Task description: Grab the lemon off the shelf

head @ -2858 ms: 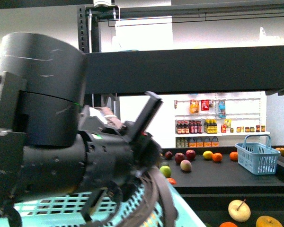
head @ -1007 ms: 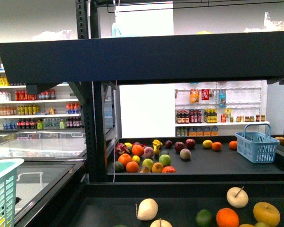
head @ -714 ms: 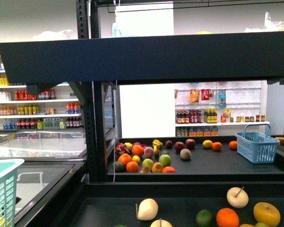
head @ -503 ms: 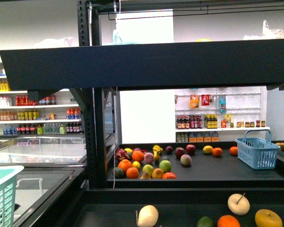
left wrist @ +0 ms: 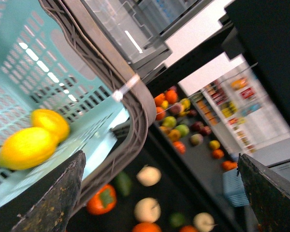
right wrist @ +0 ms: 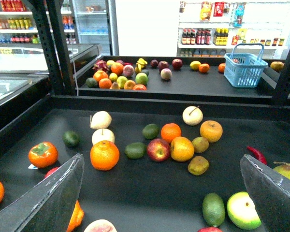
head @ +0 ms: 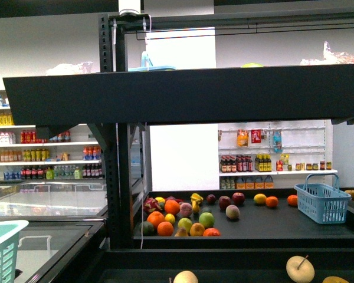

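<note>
Black shelf, scattered fruit, blue basket.

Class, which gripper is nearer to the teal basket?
Left. The left gripper is open right at the rim of the teal basket; the right gripper is open above the shelf, that basket outside its view.

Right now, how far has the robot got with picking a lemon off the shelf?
It looks largely done: two yellow lemons lie in the teal basket. Nothing is in hand: the left gripper and the right gripper are both open and empty, the right one over the shelf tray of fruit. Whether more picking remains, I cannot tell.
</note>
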Available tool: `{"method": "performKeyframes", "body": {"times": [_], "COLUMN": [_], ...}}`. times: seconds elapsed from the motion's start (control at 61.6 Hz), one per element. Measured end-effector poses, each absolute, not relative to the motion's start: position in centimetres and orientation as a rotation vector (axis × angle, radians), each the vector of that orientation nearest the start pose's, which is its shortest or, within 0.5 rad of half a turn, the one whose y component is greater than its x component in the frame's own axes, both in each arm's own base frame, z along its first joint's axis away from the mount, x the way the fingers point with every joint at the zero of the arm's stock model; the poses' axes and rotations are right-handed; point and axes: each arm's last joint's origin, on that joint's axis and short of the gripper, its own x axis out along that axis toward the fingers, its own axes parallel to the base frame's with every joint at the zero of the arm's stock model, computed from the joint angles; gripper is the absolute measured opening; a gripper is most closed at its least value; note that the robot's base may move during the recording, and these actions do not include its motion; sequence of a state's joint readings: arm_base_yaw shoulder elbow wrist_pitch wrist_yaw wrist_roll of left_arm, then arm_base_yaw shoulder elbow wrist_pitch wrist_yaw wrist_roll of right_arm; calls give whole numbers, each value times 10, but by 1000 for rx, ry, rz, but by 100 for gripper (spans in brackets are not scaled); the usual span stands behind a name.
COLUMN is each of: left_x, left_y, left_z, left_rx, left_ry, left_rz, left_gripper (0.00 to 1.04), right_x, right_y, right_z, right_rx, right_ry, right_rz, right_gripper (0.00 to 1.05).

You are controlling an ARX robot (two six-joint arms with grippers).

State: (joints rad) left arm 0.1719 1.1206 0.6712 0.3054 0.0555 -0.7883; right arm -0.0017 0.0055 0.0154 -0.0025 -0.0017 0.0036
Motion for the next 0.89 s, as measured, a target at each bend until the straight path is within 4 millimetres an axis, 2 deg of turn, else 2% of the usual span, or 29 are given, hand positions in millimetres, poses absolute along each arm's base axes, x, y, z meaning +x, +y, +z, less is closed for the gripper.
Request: {"method": "performKeyframes", "body": {"times": [0.065, 0.081, 0.146, 0.244, 0.325, 0.422, 0.487, 0.585, 0.893], "left_x": [223, 192, 181, 141, 119, 109, 101, 98, 98], "left_y": [22, -3, -13, -42, -43, -38, -32, -24, -5], "left_z": [280, 284, 279, 260, 248, 216, 203, 201, 183], "left_rx": [-650, -453, -390, -191, -104, -36, -11, -20, -10], "left_ry": [158, 187, 209, 53, -14, 11, 33, -5, -3], "left_rz": [195, 168, 231, 29, 6, -9, -19, -15, -35], "left_gripper": [97, 97, 96, 78, 62, 41, 26, 5, 3], "right_x": [97, 97, 97, 97, 97, 97, 97, 97, 97], "right_y": [0, 0, 0, 0, 0, 0, 0, 0, 0], "right_z": [168, 168, 168, 168, 168, 168, 168, 168, 168], "right_rx": [4, 4, 4, 4, 3, 3, 3, 3, 3], "right_ry": [-7, -7, -8, -7, -10, -9, -9, -10, -10], "right_rz": [0, 0, -2, 1, -3, -1, 1, 0, 2], "right_gripper": [97, 97, 97, 97, 97, 97, 97, 97, 97]}}
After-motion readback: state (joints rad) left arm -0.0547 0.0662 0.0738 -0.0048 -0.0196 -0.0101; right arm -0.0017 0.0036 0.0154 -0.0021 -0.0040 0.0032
